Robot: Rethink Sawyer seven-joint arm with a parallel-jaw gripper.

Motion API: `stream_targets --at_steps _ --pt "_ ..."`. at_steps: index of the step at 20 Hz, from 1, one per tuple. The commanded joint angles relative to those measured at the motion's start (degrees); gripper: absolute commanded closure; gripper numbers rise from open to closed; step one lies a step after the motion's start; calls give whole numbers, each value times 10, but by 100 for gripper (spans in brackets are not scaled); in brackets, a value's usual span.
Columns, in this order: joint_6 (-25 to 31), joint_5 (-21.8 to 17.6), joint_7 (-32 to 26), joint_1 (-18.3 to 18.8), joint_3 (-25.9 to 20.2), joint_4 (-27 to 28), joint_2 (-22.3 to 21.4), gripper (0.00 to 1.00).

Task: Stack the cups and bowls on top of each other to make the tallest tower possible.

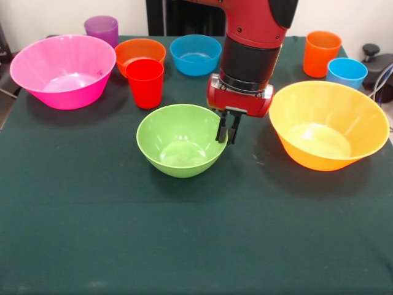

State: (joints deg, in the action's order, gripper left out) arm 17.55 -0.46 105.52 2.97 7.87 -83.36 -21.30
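Note:
My gripper (228,131) hangs over the right rim of the lime green bowl (178,144), which stands mid-table. One finger is inside the rim and one outside, closed on it. A red cup (145,83) stands upright behind the green bowl, in front of the small orange bowl (140,49). The small blue bowl (195,54) is beside that. The large pink bowl (61,92) is at far left with the purple cup (102,27) behind it. The large yellow-orange bowl (319,157) is at right, and the orange cup (321,52) and light blue cup (346,72) stand behind it. Nothing is stacked. The yellow cup is out of view.
The table has a dark green cloth (184,246) with open room along the front. A black object (377,64) with cables sits at the far right edge.

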Motion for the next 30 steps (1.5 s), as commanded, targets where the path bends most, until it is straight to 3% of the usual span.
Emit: stream_targets --at_steps 1,30 --pt "-25 5 89 0 -48 -36 50 100" --pt "-45 -11 68 14 -56 -41 47 100"
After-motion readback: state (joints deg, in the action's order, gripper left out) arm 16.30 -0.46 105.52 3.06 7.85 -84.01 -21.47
